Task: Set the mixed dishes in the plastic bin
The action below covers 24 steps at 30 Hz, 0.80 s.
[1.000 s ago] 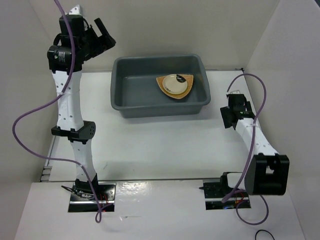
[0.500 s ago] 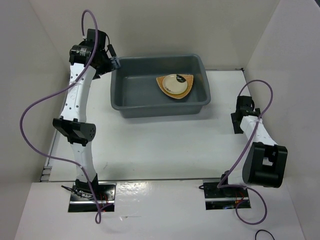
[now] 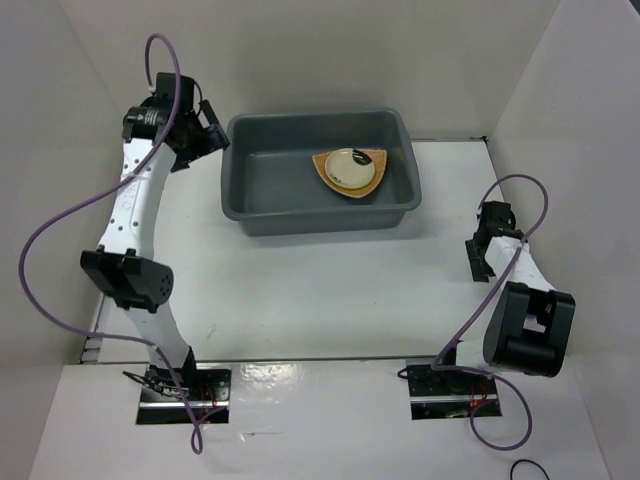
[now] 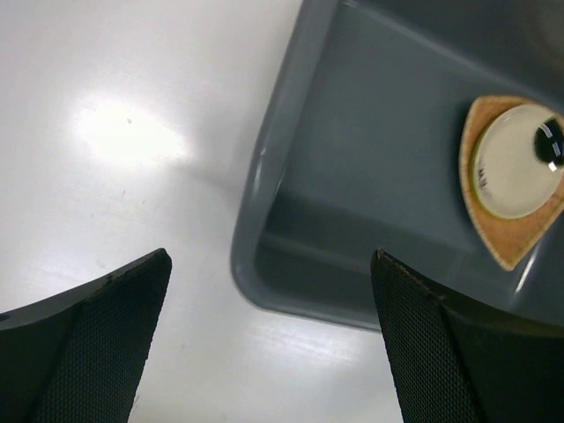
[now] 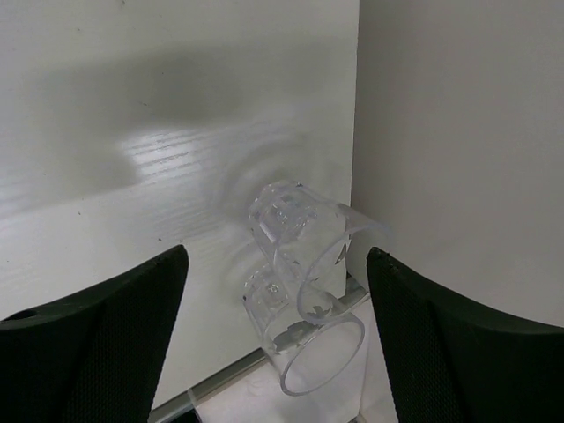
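Note:
The dark grey plastic bin [image 3: 262,200] stands at the back middle of the table. In it lies the tan plate [image 3: 372,180] with the cream saucer [image 3: 347,167] on top. Both also show in the left wrist view: plate [image 4: 508,248], saucer [image 4: 511,163], bin rim [image 4: 263,181]. My left gripper [image 3: 209,134] is open and empty, just outside the bin's left end [image 4: 273,352]. Two clear glasses stand upright against the right wall. My right gripper [image 3: 493,216] is open, its fingers either side of the glasses [image 5: 278,344], not touching them.
White walls enclose the table on the left, back and right. The right wall [image 5: 458,132] is right behind the glasses. A metal strip [image 5: 211,379] runs along the table's edge under the glasses. Purple cables loop off both arms.
My left arm came down and toward the table's front from high above to the bin's left end. My right arm drew back to the right, toward the wall. The dishes in the bin have not moved.

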Available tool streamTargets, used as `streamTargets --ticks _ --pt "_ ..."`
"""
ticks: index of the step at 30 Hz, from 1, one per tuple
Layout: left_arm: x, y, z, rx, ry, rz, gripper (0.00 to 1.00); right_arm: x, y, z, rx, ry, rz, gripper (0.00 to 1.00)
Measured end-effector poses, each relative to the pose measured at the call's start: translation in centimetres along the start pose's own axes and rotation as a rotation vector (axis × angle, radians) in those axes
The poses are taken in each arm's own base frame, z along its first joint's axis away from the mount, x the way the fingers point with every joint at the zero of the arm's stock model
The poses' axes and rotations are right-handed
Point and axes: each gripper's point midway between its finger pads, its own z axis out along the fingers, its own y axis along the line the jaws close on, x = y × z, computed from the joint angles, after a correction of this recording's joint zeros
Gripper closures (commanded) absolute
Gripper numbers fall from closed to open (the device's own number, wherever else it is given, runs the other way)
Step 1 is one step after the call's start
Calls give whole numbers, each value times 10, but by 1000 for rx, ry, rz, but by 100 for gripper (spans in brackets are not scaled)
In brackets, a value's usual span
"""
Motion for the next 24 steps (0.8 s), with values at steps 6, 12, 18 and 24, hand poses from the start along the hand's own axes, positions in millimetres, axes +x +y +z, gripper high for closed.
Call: streamTargets --ticks 6,12,18,24 --pt "41 59 -12 11 24 -106 0 10 0 5 -15 28 -19 20" --pt "49 83 -25 59 -27 -187 0 19 10 15 -60 65 -68 30" --pt "58 88 -21 77 -7 -206 0 29 18 29 -106 114 -92 71" --pt "55 93 -39 99 -50 -221 0 19 14 23 -128 102 -79 100"
